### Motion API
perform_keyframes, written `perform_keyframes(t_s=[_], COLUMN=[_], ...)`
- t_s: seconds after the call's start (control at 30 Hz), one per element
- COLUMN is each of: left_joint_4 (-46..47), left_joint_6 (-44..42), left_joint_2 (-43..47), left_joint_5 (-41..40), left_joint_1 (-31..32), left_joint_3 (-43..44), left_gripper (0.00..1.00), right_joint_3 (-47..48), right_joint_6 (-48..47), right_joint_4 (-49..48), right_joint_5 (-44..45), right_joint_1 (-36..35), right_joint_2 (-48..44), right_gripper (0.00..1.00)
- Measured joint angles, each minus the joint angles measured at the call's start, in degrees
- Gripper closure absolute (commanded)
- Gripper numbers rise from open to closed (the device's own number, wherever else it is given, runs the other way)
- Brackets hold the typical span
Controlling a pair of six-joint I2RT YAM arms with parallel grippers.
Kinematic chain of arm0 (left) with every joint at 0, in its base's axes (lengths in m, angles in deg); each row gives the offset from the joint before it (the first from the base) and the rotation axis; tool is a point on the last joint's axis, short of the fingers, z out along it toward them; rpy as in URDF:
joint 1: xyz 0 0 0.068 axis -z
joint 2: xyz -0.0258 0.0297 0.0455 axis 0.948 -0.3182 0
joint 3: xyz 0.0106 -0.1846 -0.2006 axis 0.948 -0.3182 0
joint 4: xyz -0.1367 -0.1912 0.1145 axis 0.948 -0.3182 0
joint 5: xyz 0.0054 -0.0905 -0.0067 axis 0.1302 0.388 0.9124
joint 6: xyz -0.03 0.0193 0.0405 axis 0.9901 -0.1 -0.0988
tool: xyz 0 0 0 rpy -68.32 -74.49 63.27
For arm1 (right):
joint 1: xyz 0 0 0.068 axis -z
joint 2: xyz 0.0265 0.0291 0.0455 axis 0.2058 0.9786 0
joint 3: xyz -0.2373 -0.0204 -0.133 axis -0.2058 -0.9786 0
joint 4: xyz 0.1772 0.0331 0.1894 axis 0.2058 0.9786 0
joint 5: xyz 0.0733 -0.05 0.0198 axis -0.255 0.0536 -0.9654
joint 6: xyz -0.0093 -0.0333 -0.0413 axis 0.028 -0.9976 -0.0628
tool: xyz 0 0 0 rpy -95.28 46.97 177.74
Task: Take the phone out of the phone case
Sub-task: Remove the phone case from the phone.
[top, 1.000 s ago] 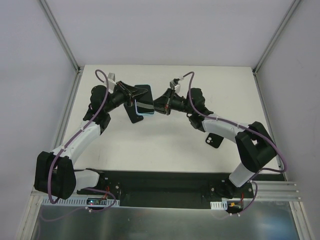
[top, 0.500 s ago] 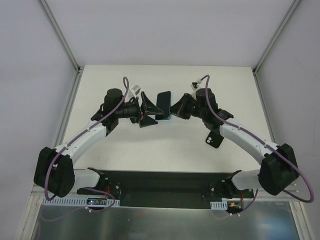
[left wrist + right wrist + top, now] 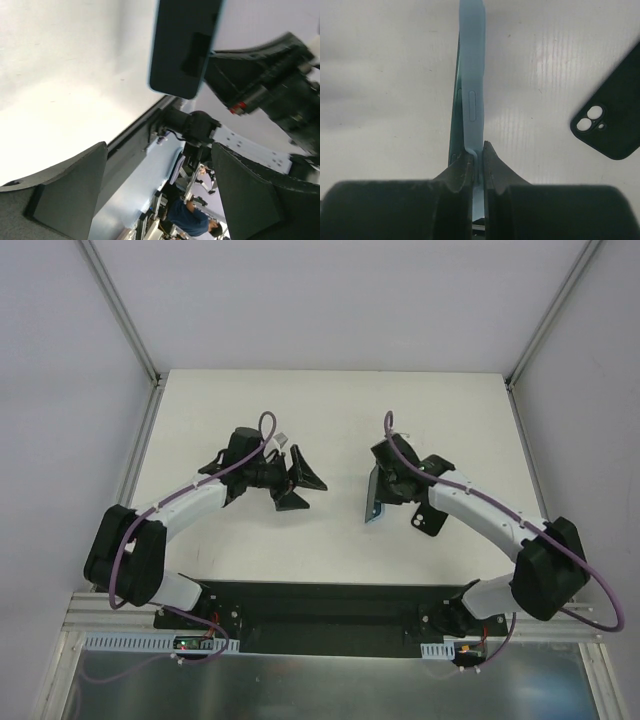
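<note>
The phone sits in a light blue phone case (image 3: 374, 502), held on edge just above the table by my right gripper (image 3: 383, 487), which is shut on the case. In the right wrist view the case (image 3: 472, 95) runs straight away from the gripper (image 3: 478, 156), and the phone's dark edge (image 3: 454, 125) shows along its left side. My left gripper (image 3: 305, 488) stands open and empty, well to the left of the case. From the left wrist view the phone's dark screen (image 3: 185, 45) faces the open gripper (image 3: 160, 195), with a gap between them.
A black phone case (image 3: 427, 523) lies camera-hole up on the table, just right of the held case, and shows again as the black case (image 3: 610, 127) in the right wrist view. The table's near edge (image 3: 145, 125) borders a dark rail.
My left gripper opened, let go of the cased phone and moved down. The right arm carried the cased phone right and downward, away from the left gripper.
</note>
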Motion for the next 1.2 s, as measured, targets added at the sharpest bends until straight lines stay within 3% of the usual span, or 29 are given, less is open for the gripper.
perform_keyframes(t_s=[0.23, 0.53, 0.8, 1.0, 1.2], left_joint_4=[-3.2, -2.8, 7.8, 16.5, 22.1], left_joint_6=[-4.9, -9.7, -7.6, -7.6, -8.2], left_joint_2=[-3.2, -2.4, 1.7, 0.9, -7.1], left_joint_5=[-3.4, -9.0, -13.2, -15.3, -15.5], left_joint_1=[3.9, 4.4, 4.6, 7.6, 12.4], left_joint_3=[-1.3, -4.0, -15.6, -16.2, -13.0], left_gripper=[0.16, 0.15, 0.16, 0.16, 0.22], right_joint_3=[4.9, 15.1, 16.6, 16.6, 16.7], right_joint_6=[-0.1, 1.1, 1.6, 1.6, 1.6], right_joint_4=[5.3, 10.1, 9.8, 9.6, 9.4], right_joint_5=[3.1, 4.4, 2.2, 1.3, 0.0], right_joint_1=[-4.1, -6.9, -7.5, -7.3, -6.9], right_joint_2=[10.7, 22.3, 24.9, 24.9, 25.0], right_gripper=[0.99, 0.99, 0.99, 0.99, 0.99])
